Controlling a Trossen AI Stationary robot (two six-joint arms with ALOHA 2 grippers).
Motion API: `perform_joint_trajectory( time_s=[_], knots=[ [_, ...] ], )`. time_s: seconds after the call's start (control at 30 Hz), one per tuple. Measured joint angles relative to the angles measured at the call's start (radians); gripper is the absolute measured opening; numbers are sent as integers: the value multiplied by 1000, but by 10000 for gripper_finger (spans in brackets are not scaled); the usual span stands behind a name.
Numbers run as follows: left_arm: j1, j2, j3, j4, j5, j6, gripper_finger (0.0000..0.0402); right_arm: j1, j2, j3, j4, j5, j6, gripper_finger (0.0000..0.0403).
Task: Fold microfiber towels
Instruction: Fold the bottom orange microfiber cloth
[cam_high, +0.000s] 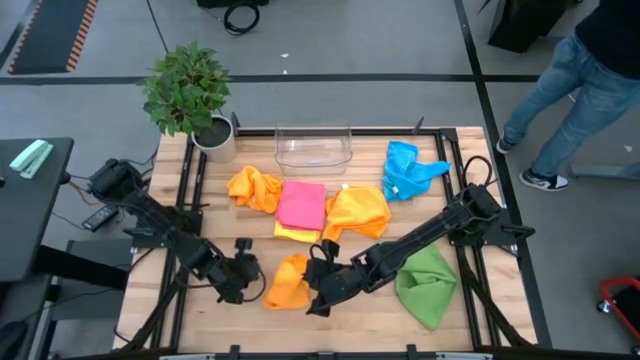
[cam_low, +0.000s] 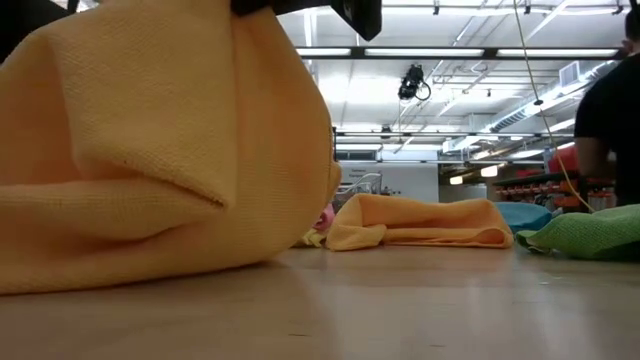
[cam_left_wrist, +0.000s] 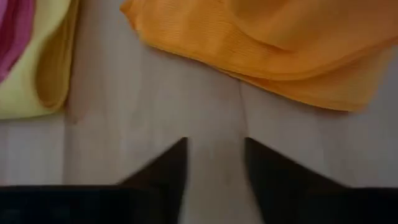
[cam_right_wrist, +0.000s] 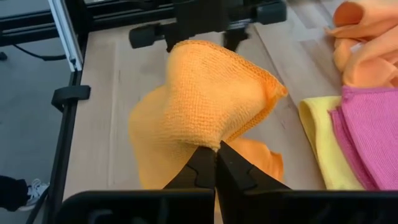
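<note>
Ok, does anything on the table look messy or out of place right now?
Mostly the towels: only the pink towel lies flat and folded, on the yellow towel. The blue towel, green towel and two more orange ones are crumpled heaps. The right end effector pinches a bunched orange towel up off the wood; the left end effector is empty.

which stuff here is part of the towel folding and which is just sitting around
Part of the job:
- orange towel, pinched in the right gripper
- left gripper, open beside it
- orange towels
- pink towel lying on the yellow towel
- blue towel
- green towel

Just lying about:
- clear plastic bin
- potted plant
</note>
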Motion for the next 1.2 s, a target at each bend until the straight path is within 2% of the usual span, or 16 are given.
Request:
perform_joint_trajectory(
  time_s=[0.07, 0.1, 0.33, 0.43, 0.53, 0.63, 0.77, 1.07, 1.2],
  knots=[
    [-11, 0, 0, 33, 0, 6, 41, -3, 0, 0, -1, 0, 1, 3],
    [-15, 0, 0, 56, -2, 7, 23, -3, 0, 0, -1, 0, 1, 3],
    [-72, 0, 1, 204, -16, -22, 8, -5, 0, 0, -6, 0, 2, 3],
    [-103, 6, 2, 265, -83, -23, 10, -5, 0, 0, -7, 0, 2, 3],
    [-122, 8, 1, 250, -162, -21, 15, -5, 0, -1, -7, 0, 2, 3],
    [-143, 8, 1, 248, -168, -27, 38, -4, 0, -1, -7, 0, 2, 3],
    [-187, 8, 1, 248, -183, -96, 90, -2, 0, -1, -6, 0, 2, 3],
    [-233, 27, 1, 162, -471, -178, 215, -2, 0, -1, -6, 0, 1, 3],
    [-234, 98, 1, 213, -508, -172, 253, -2, 0, -1, -5, 0, 1, 3]
  ],
)
